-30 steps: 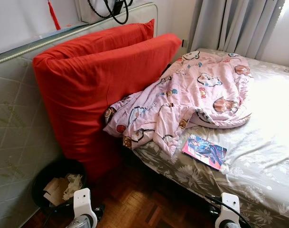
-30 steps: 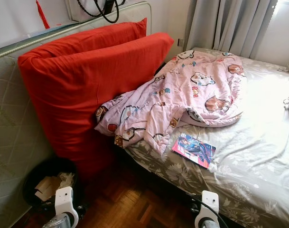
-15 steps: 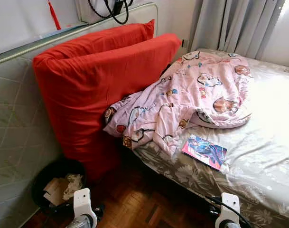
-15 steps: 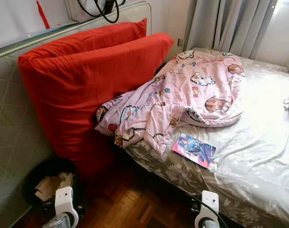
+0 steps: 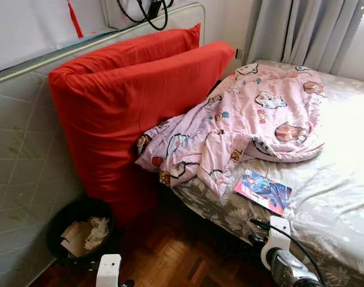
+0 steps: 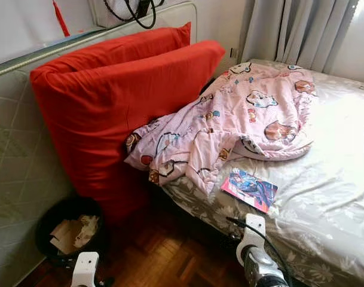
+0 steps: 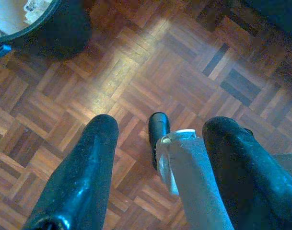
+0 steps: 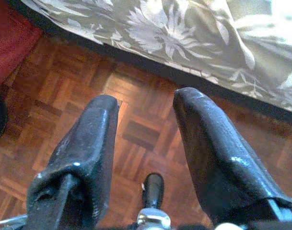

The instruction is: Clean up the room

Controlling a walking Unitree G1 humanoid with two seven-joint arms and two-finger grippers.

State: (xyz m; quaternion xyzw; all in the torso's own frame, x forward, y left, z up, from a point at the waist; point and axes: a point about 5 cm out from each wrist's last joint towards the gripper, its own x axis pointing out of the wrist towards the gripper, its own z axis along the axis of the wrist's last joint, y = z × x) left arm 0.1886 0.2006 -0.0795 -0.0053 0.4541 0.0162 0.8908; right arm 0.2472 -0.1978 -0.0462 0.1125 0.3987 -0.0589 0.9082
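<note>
A colourful comic book [image 5: 262,191] lies on the grey flowered bed sheet [image 5: 343,197] near the bed's front edge. Behind it a crumpled pink cartoon blanket [image 5: 247,119] spills over the bed's corner. My right arm [image 5: 277,251] is raised just below the book, by the bed's edge. Its gripper [image 8: 148,98] is open over the parquet beside the hanging sheet [image 8: 184,33]. My left gripper [image 7: 161,122] hangs open and empty above the floor. A black bin [image 5: 80,230] holding crumpled paper stands at the lower left.
A large folded red cushion leans against an upright quilted mattress [image 5: 20,167] on the left. Grey curtains [image 5: 301,30] hang behind the bed. Parquet floor [image 5: 176,257] lies between the bin and the bed. The bin's side [image 7: 50,28] appears in the left wrist view.
My right arm has risen and come closer to the bed's edge under the book. The left arm sits lower in the picture. The view has shifted slightly.
</note>
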